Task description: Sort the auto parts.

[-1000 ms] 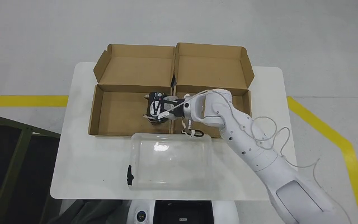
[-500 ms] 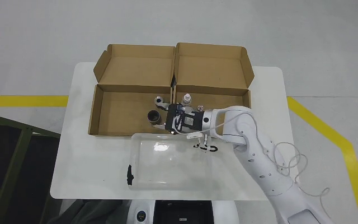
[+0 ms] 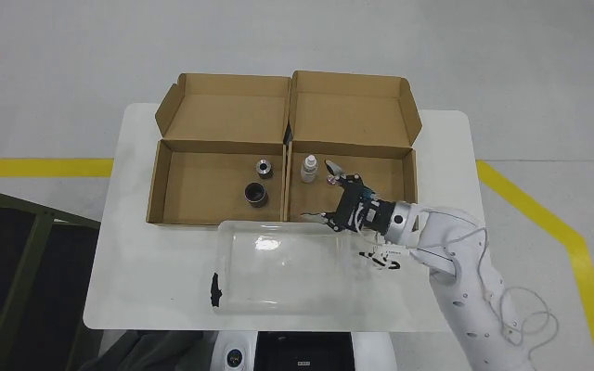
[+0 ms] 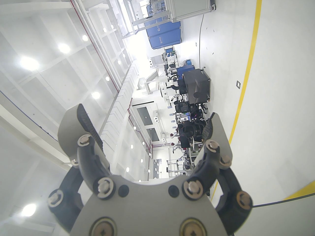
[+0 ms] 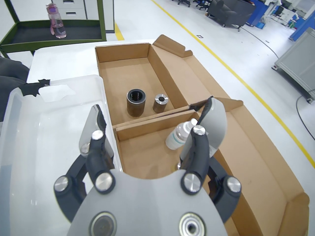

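auto parts [image 5: 135,102] look boxed. tabletop [image 3: 121,269] carries the clear bin [image 3: 278,274] and two cardboard boxes behind it. right gripper [image 3: 325,197] was over the dark bearing [image 3: 254,194] a second ago and has pulled back above the right box [image 3: 390,181], near wall, spread, holding nothing. left gripper [image 4: 147,114] is spread too, facing the room. bearing stands free beside the steel bushing [image 3: 264,168] in the left box [image 3: 200,190]; small bottle [image 3: 309,168] is in the right box. reads as drop done.

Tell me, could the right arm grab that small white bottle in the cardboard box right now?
Probably yes. The right gripper hangs open over the box, close to the bottle; the lid is folded back and a small metal part lies near the bottle.
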Robot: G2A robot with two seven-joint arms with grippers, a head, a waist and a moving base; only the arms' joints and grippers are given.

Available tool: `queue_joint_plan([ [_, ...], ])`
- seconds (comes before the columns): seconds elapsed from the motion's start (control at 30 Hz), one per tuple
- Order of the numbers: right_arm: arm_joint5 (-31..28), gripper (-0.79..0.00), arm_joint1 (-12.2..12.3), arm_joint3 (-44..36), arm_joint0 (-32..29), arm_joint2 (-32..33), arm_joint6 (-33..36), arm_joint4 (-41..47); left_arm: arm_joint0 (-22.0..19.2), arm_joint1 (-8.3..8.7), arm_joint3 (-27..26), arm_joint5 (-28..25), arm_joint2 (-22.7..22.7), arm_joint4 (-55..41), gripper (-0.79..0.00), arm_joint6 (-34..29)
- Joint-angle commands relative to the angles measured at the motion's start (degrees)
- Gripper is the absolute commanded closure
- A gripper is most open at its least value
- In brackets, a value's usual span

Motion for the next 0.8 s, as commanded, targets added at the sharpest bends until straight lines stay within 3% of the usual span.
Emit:
queue_joint_plan([
  [0.0,1.11,-0.653,0.39,-0.94,-2.51,2.49,-1.44,-0.93,0.00,0.00,0.00,0.00,0.00,0.00,-0.785,0.00],
  [0.27,5.28,-0.690,1.59,-3.67,-11.56,10.26,-7.12,-3.73,0.00,0.00,0.00,0.00,0.00,0.00,-0.785,0.00],
  [0.5,10.23,-0.785,2.15,-4.42,-17.45,15.86,-12.08,-4.61,0.00,0.00,0.00,0.00,0.00,0.00,-0.785,0.00],
  [0.77,13.40,-0.785,2.58,-3.40,-20.62,20.05,-15.02,-4.04,0.00,0.00,0.00,0.00,0.00,0.00,-0.785,0.00],
])
